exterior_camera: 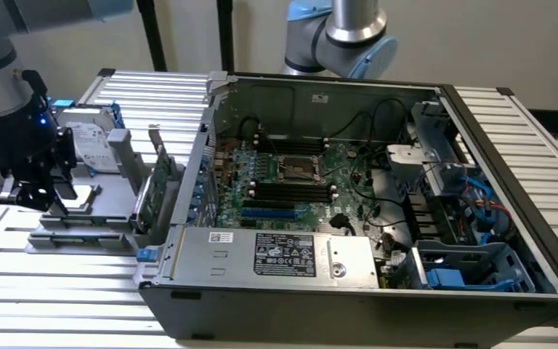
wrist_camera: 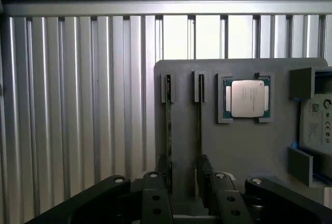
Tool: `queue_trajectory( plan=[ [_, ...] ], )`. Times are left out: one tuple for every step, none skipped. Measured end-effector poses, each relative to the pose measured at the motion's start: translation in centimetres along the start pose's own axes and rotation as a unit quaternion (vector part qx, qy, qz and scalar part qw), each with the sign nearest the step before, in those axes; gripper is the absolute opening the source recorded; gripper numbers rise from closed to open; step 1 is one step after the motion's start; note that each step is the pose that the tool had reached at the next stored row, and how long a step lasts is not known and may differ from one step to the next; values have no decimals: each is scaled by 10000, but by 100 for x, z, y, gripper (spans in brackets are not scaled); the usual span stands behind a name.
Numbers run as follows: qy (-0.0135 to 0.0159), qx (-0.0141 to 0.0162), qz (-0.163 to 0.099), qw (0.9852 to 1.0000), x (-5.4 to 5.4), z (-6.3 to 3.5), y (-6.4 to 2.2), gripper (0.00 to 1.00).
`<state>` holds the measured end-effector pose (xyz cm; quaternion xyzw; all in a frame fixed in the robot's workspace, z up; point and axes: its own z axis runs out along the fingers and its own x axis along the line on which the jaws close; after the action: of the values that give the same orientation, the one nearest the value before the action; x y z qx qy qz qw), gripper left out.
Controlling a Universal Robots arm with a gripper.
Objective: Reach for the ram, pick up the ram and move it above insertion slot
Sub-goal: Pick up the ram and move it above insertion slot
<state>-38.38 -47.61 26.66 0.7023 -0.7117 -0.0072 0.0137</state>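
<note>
Gripper is hanging by the ram, fingers apart; ram is standing edge-up in gray holder, prob for easy pinching.

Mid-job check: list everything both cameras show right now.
ram: one clear, green, on edge in a fixture slot; neighbouring slot unclear
processor: one, silver, fixture recess
hard drive: one, silver with blue frame, on fixture
expansion card: one, green, upright, fixture side nearest case
fixture: one, grey, exterior view's left
computer case: one, black, open, table centre
table: one, silver slats
second arm: one, grey-blue, behind case
claw: one, black, open, over the ram
</note>
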Motion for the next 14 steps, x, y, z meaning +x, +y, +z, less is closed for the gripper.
queue_trajectory(
  plan=[
    [0,0,0,10000,9,18,-2,36],
    [0,0,0,10000,18,36,-5,36],
    [-1,2,0,10000,26,57,-9,36],
    [-1,1,0,10000,32,75,-14,36],
    [0,0,0,10000,35,92,-20,36],
    [0,0,0,10000,37,109,-25,36],
    [0,0,0,10000,39,128,-30,36],
    [-1,1,-1,10000,40,147,-34,36],
    [0,0,-2,10000,41,164,-37,36],
    [0,0,-4,10000,44,182,-39,36],
    [0,1,-8,10000,46,200,-41,36],
    [0,0,-19,10000,49,219,-41,36],
    [1,0,-32,10000,53,237,-42,36],
    [1,0,-47,10000,58,255,-43,36]
  ],
)
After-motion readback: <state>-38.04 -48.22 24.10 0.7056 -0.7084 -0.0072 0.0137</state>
